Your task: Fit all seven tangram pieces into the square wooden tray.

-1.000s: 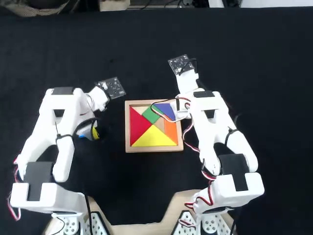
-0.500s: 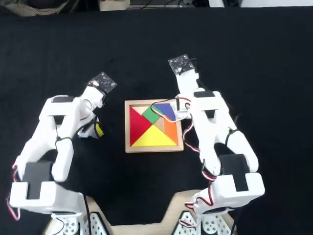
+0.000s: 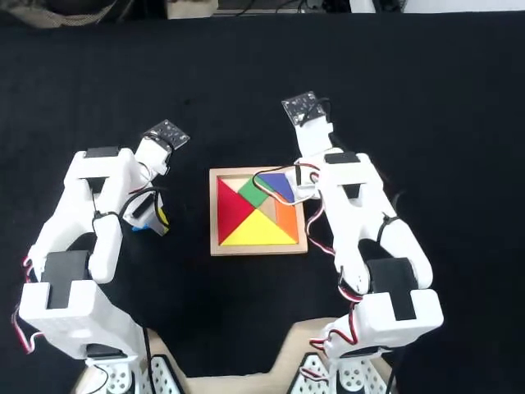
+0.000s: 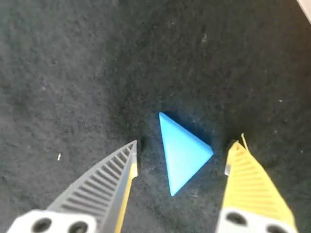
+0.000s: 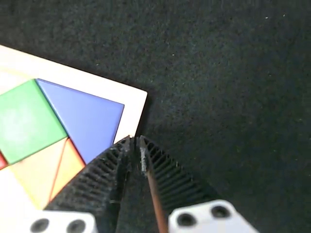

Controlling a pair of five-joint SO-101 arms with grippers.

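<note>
Tray (image 3: 259,249) of wood sits in the middle of the high view, on a big black cloth (image 3: 426,123) that covers the table. The cloth is wide and bare across the top of the frame and down the right side. A thin strip of bare cloth lies between the tray's left edge and the left arm (image 3: 90,222).

The two white arms are the next biggest things. The left arm bends up the left side of the frame. The right arm (image 3: 361,222) bends up the right side and leans over the tray's right edge, hiding part of it. A pale wooden board (image 3: 246,384) shows at the bottom edge, between the arm bases.

Inside the tray lie a red triangle (image 3: 230,212), a yellow triangle (image 3: 258,231), a dark blue triangle (image 3: 277,185), a green square (image 3: 253,194) and an orange piece (image 3: 285,217). They lie flat, edge to edge.

The right gripper (image 5: 135,141) has its black fingers pressed together with nothing between them. Its tips are at the tray's rim, close to a corner, just beside the dark blue triangle.

The left gripper (image 4: 185,143) is spread wide, left of the tray. A light blue triangle (image 4: 183,154) lies flat on the cloth between its two fingers. It touches neither one, with a small gap on each side.
</note>
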